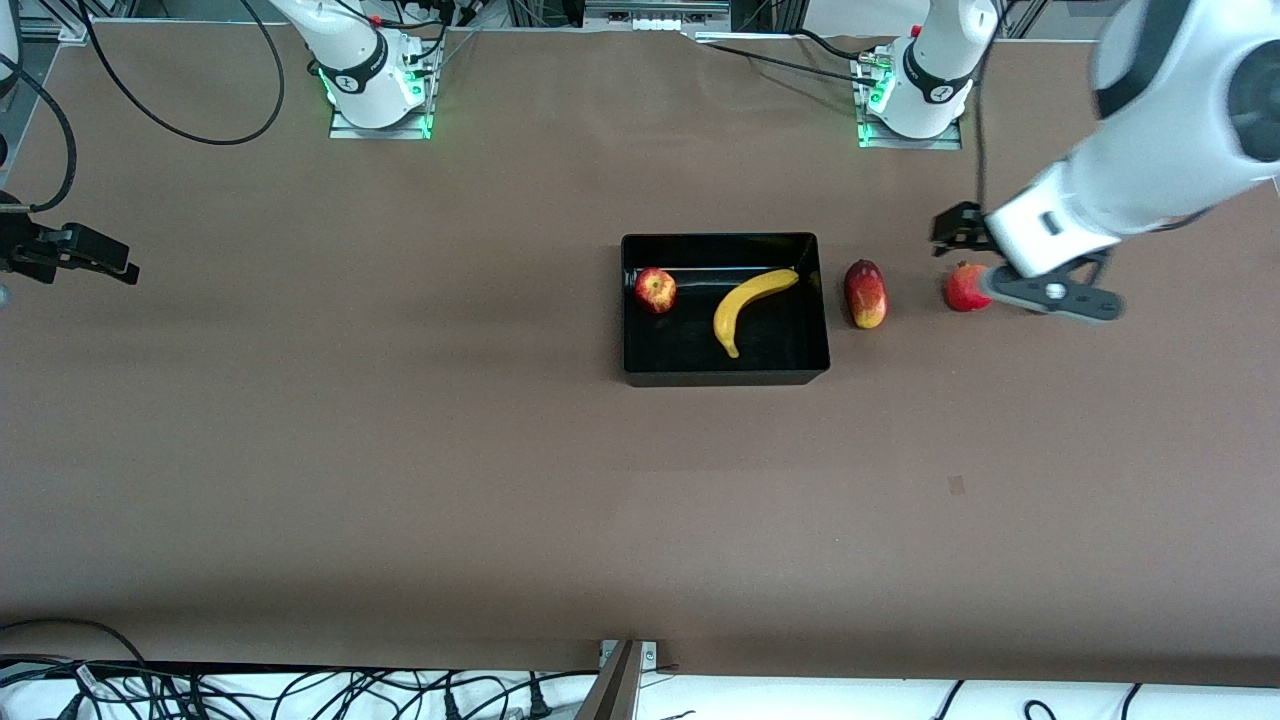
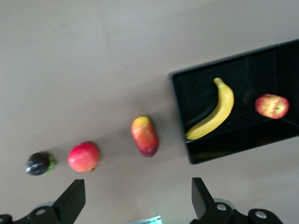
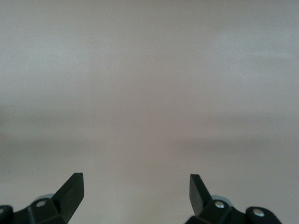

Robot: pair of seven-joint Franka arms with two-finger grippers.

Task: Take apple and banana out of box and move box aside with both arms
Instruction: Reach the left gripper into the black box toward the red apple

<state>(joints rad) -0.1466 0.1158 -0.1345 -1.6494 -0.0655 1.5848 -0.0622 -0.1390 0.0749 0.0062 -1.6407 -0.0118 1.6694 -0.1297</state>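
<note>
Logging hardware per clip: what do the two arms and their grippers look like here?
Both arms are glossy white with dark grey-black joint bands; the bases glow green, and black cables loop past them. The left arm ends in a white wrist block with a grey bracket. The left gripper and right gripper have plain black wedge-shaped fingers with silver screws at their roots.

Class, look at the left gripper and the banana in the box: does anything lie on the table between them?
Yes. The left gripper hangs open over the table by the pomegranate. Between it and the banana lie the mango and the box wall at that end.
</note>
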